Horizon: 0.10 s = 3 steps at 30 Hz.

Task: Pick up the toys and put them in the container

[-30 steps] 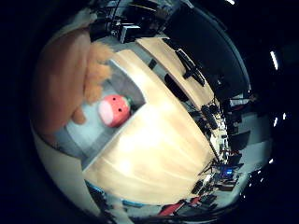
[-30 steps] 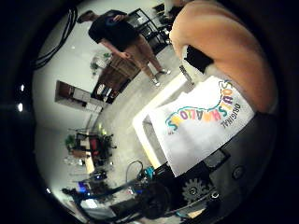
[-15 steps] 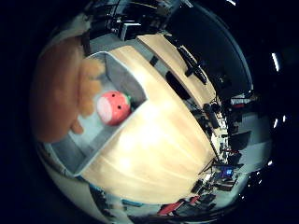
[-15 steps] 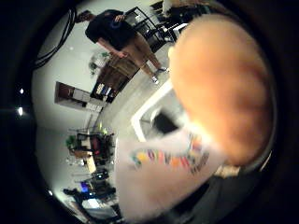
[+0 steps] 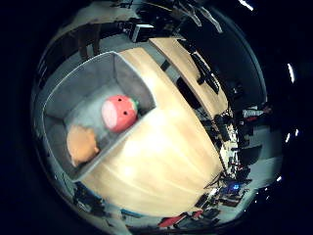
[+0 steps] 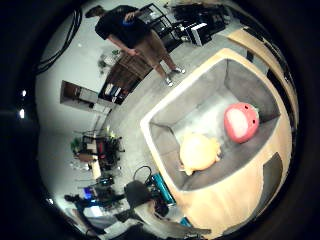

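Note:
A grey fabric container (image 5: pixel 80 82) stands on a light wooden table (image 5: pixel 168 149). Two toys lie inside it. A red round toy with a green top (image 5: pixel 118 113) lies near the middle of its floor. A tan plush toy (image 5: pixel 82 145) lies beside it near one end wall. The right thumb side palm view shows the same container (image 6: pixel 187 88) with the red toy (image 6: pixel 241 121) and the tan plush (image 6: pixel 199 153) side by side on its floor. My hand is above the container, some way over it.
The table's edge runs close beside the container (image 6: pixel 160 170). Beyond it lie the room's floor, dark desks and equipment (image 5: pixel 201 69) and a cluttered area (image 6: pixel 100 150). A person (image 6: pixel 135 35) stands away from the table.
The tan plush, which filled much of both views close to the palm, now lies small on the container floor beside the red toy. The container looks about as far away as before.

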Available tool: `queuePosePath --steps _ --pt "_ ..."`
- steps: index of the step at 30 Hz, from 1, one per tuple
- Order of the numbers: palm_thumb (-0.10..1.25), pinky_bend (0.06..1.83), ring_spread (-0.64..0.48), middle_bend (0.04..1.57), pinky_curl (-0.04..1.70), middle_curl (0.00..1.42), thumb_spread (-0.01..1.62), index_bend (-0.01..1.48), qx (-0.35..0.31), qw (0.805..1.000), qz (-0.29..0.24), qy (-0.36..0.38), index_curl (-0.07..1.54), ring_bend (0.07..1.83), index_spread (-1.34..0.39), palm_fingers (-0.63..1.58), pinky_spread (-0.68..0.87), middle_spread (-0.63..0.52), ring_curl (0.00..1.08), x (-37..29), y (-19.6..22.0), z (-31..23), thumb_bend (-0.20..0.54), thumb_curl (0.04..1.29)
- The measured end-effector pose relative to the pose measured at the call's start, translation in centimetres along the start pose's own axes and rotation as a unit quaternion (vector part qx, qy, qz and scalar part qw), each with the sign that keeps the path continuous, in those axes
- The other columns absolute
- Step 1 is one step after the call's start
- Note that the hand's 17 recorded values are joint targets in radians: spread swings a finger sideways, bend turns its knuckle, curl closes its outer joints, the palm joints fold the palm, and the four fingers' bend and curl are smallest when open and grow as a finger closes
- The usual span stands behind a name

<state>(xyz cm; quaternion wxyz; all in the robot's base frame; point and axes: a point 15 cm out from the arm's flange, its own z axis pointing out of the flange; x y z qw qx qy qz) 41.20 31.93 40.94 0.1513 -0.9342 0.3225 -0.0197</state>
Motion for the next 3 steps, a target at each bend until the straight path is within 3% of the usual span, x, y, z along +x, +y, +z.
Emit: queuePosePath --steps 3 --pt "0.03 0.60 0.00 0.19 0.26 0.47 0.74 0.16 -0.002 1.000 -0.001 -0.001 0.40 0.43 -0.54 0.10 0.43 -0.18 0.26 0.08 0.04 0.19 -0.038 0.32"
